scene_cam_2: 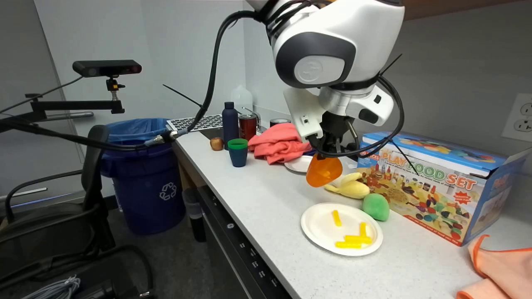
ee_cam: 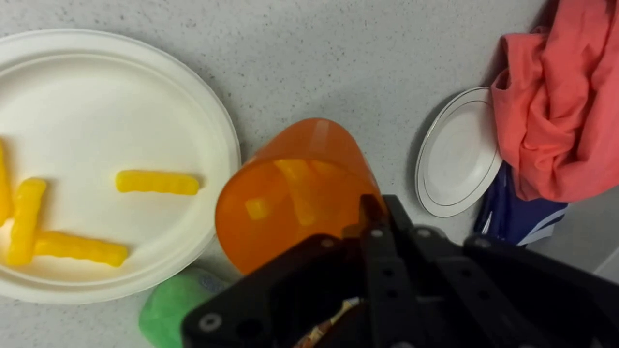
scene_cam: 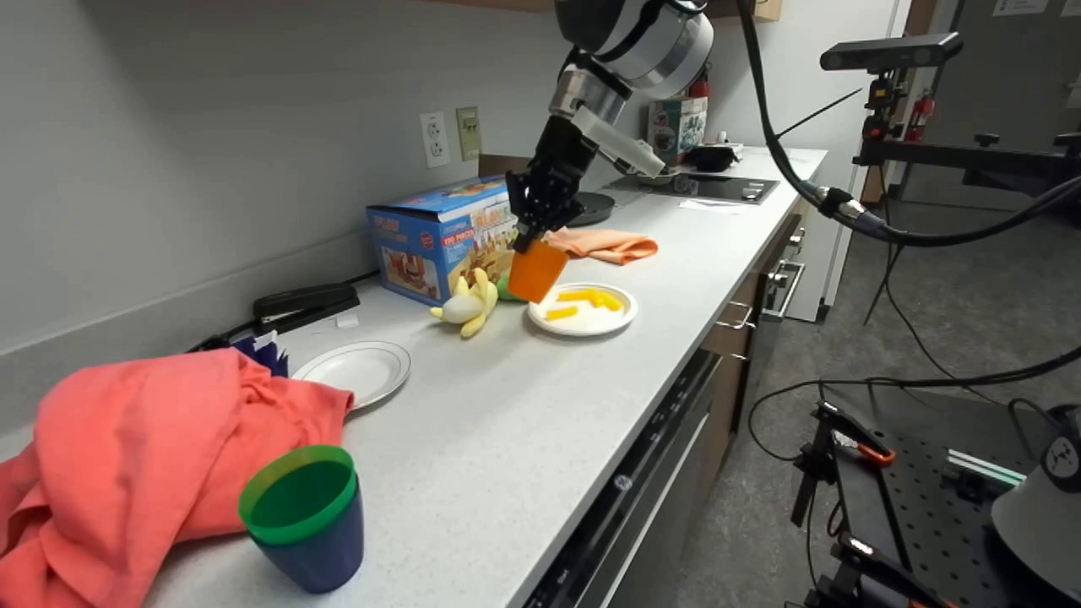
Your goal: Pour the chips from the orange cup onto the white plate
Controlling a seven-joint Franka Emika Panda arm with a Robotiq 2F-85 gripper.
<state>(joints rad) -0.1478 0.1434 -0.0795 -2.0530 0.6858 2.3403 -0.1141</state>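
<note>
One gripper [ee_cam: 382, 205], with which I am pinching the wall of one orange cup [scene_cam: 537, 272], tilted, its mouth end slanting toward the white plate [ee_cam: 106, 116], which is lying left of it in the wrist view. Chips [ee_cam: 157, 182], several, are lying on the plate; yellow pieces [ee_cam: 297, 186] are apparently showing inside the cup, so I am expecting to need more tilt, farther over the plate.

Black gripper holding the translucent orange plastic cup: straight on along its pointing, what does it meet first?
Probably the pale speckled countertop, with the orange cup touching before the black gripper itself. Depth is unclear, though: the yellow peeled-banana-shaped toy nearby could come into the line.
</note>
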